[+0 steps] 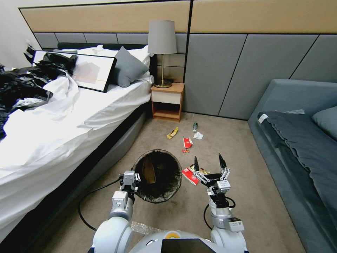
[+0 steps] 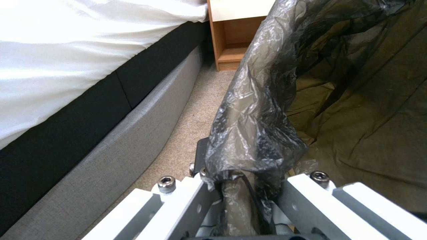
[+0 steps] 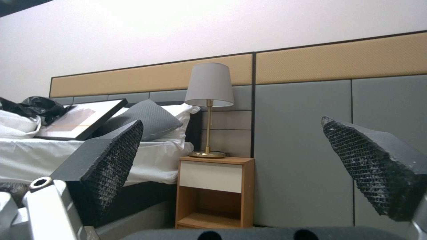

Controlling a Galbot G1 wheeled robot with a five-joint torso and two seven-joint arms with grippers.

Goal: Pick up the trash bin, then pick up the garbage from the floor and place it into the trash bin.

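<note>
The trash bin (image 1: 157, 175) is hanging tilted above the floor (image 1: 217, 140), its black-lined mouth facing the head camera, between the bed (image 1: 70, 116) and the scattered garbage; the left gripper (image 1: 135, 179) is pinching the bin's near-left rim, its fingers (image 2: 178, 203) closing tight on the bag-covered edge, as the left wrist view is showing at close range; a brown scrap (image 1: 149, 170) is lying inside the bin. The right gripper (image 1: 209, 164) is hovering just right of the bin with its two dark fingers (image 3: 111, 156) spreading wide and holding nothing; it is sitting over a red-and-white packet (image 1: 189, 175) on the carpet. Farther off, toward the nightstand (image 1: 167, 101), a second red packet (image 1: 187, 142), a yellow wrapper (image 1: 172, 133), a white tissue wad (image 1: 198, 135) and a small bottle (image 1: 195, 127) are resting on the floor.
</note>
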